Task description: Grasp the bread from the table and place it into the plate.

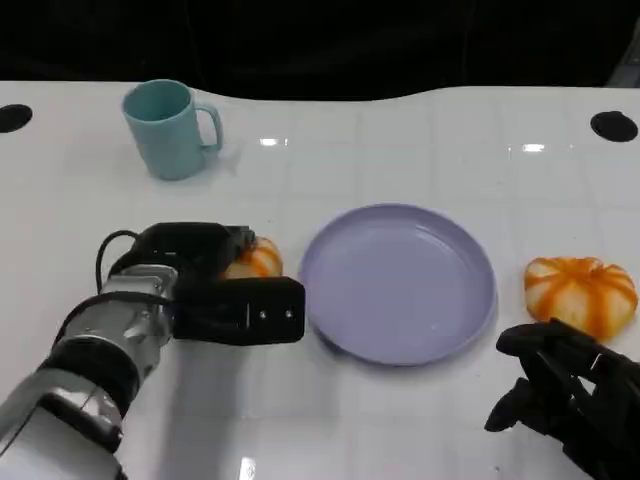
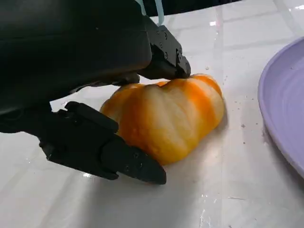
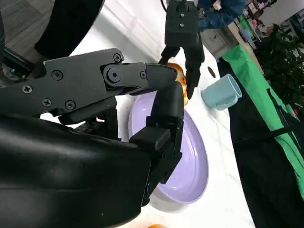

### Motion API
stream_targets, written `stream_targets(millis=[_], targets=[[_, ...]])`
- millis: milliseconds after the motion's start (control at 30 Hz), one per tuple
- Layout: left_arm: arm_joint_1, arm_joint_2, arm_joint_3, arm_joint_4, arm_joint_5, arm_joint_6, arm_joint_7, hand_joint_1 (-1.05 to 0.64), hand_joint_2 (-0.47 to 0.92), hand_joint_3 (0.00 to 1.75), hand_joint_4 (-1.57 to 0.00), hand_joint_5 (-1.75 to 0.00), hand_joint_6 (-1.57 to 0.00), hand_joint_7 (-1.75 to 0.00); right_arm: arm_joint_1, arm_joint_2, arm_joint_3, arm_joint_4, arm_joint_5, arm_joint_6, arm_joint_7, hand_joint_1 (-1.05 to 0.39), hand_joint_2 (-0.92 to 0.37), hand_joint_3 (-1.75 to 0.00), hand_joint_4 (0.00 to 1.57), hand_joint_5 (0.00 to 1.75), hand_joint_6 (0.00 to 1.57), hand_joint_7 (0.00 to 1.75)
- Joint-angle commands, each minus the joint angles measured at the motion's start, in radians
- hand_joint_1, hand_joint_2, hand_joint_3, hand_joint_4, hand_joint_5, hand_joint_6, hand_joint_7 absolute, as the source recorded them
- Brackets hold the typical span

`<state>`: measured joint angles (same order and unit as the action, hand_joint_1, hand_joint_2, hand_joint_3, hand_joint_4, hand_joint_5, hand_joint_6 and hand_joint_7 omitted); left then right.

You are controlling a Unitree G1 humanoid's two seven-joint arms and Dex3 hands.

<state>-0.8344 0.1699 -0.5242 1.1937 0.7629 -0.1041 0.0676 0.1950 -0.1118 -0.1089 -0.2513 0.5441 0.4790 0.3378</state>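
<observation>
- The bread (image 2: 166, 118) lies on the desk (image 1: 400, 420) just left of the plate (image 1: 400, 283), between the left hand's (image 1: 215, 285) fingers (image 2: 102, 152).
- Those fingers bracket it, one touching its top; the grip looks unclosed.
- The right hand (image 1: 560, 395) hangs empty, fingers loosely curled apart.

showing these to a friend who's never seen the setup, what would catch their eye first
Probably the left robot hand, closing around an orange-striped bread that sits on the white table just left of the empty lavender plate. A second, similar bread lies right of the plate, with the right robot hand low beside it, holding nothing. A teal mug stands alone at the far left.
</observation>
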Motion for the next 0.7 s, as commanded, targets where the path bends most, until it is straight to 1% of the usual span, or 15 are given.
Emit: stream_targets(millis=[33, 133, 167, 200, 233, 267, 300, 333, 400, 500, 533, 567, 600, 633, 700], targets=[[-0.013, 0.002, -0.006, 0.031, -0.014, -0.007, 0.019, -0.23, 0.89, 0.0, -0.48, -0.08, -0.48, -0.01, 0.007, -0.013, -0.015, -0.01, 0.003, -0.005, 0.003, -0.45, -0.92, -0.3, 0.59, 1.45, 0.52, 1.17], [-0.009, 0.001, -0.004, 0.039, -0.017, -0.016, 0.051, -0.23, 0.89, 0.0, -0.49, -0.07, -0.48, -0.01, 0.006, -0.015, -0.015, -0.006, 0.003, -0.009, 0.01, -0.45, -0.92, -0.3, 0.59, 1.45, 0.52, 1.16], [0.005, 0.008, -0.004, 0.045, -0.014, -0.045, 0.12, -0.19, 0.91, 0.02, -0.67, -0.14, -0.61, -0.05, 0.006, -0.016, -0.017, -0.003, 0.004, -0.011, 0.011, -0.46, -0.92, -0.3, 0.59, 1.45, 0.52, 1.16], [0.017, 0.014, 0.005, 0.049, -0.022, -0.077, 0.177, -0.24, 0.91, 0.12, -0.86, -0.78, -0.76, -0.51, 0.007, -0.016, -0.018, -0.003, 0.001, -0.01, 0.008, -0.46, -0.92, -0.29, 0.59, 1.46, 0.51, 1.16], [0.025, 0.018, 0.015, 0.054, -0.032, -0.101, 0.218, -0.24, 0.92, 0.18, -0.83, -1.35, -0.68, -1.14, 0.007, -0.016, -0.018, -0.004, -0.001, -0.007, 0.003, -0.46, -0.92, -0.29, 0.59, 1.46, 0.51, 1.16], [0.029, 0.019, 0.028, 0.057, -0.046, -0.12, 0.252, -0.24, 0.92, 0.21, -0.81, -1.54, -0.65, -1.37, 0.007, -0.016, -0.019, -0.006, -0.002, -0.001, -0.003, -0.46, -0.92, -0.29, 0.59, 1.46, 0.51, 1.16], [0.03, 0.019, 0.036, 0.061, -0.056, -0.13, 0.27, -0.23, 0.92, 0.22, -0.8, -1.64, -0.6, -1.55, 0.007, -0.016, -0.019, -0.008, -0.002, 0.003, -0.006, -0.46, -0.92, -0.3, 0.59, 1.47, 0.52, 1.15], [0.03, 0.018, 0.039, 0.065, -0.061, -0.136, 0.283, -0.22, 0.92, 0.22, -0.8, -1.7, -0.57, -1.67, 0.007, -0.016, -0.019, -0.008, -0.001, 0.005, -0.007, -0.46, -0.92, -0.3, 0.6, 1.47, 0.52, 1.15], [0.028, 0.017, 0.038, 0.073, -0.065, -0.142, 0.293, -0.22, 0.92, 0.23, -0.79, -1.74, -0.55, -1.73, 0.007, -0.016, -0.019, -0.009, -0.001, 0.006, -0.008, -0.46, -0.92, -0.3, 0.6, 1.47, 0.52, 1.15], [0.028, 0.016, 0.044, 0.077, -0.082, -0.153, 0.306, -0.22, 0.92, 0.23, -0.79, -1.75, -0.55, -1.74, 0.007, -0.016, -0.02, -0.008, 0.0, 0.005, -0.006, -0.46, -0.92, -0.31, 0.59, 1.47, 0.53, 1.14], [0.027, 0.013, 0.109, 0.064, -0.154, -0.181, 0.299, -0.21, 0.92, 0.22, -0.8, -1.75, -0.57, -1.71, 0.006, -0.016, -0.022, -0.001, 0.004, -0.001, 0.002, -0.45, -0.92, -0.31, 0.59, 1.47, 0.52, 1.14], [0.027, 0.01, 0.158, 0.056, -0.207, -0.202, 0.292, -0.17, 0.78, 0.64, -0.82, -1.75, -0.63, -1.73, 0.005, -0.016, -0.023, 0.004, 0.006, -0.005, 0.008, -0.45, -0.92, -0.3, 0.59, 1.47, 0.51, 1.13], [0.026, 0.009, 0.191, 0.05, -0.243, -0.217, 0.286, -0.16, 0.67, 0.9, -0.83, -1.75, -0.65, -1.74, 0.005, -0.016, -0.024, 0.008, 0.007, -0.007, 0.012, -0.44, -0.92, -0.3, 0.59, 1.47, 0.51, 1.13], [0.025, 0.007, 0.221, 0.044, -0.279, -0.233, 0.272, -0.15, 0.6, 1.06, -0.84, -1.75, -0.68, -1.74, 0.005, -0.016, -0.025, 0.009, 0.006, -0.01, 0.013, -0.44, -0.92, -0.29, 0.59, 1.47, 0.51, 1.13], [0.024, 0.006, 0.243, 0.039, -0.306, -0.247, 0.256, -0.14, 0.55, 1.17, -0.85, -1.75, -0.7, -1.75, 0.005, -0.014, -0.025, 0.009, 0.004, -0.011, 0.013, -0.45, -0.92, -0.28, 0.59, 1.47, 0.51, 1.13]])
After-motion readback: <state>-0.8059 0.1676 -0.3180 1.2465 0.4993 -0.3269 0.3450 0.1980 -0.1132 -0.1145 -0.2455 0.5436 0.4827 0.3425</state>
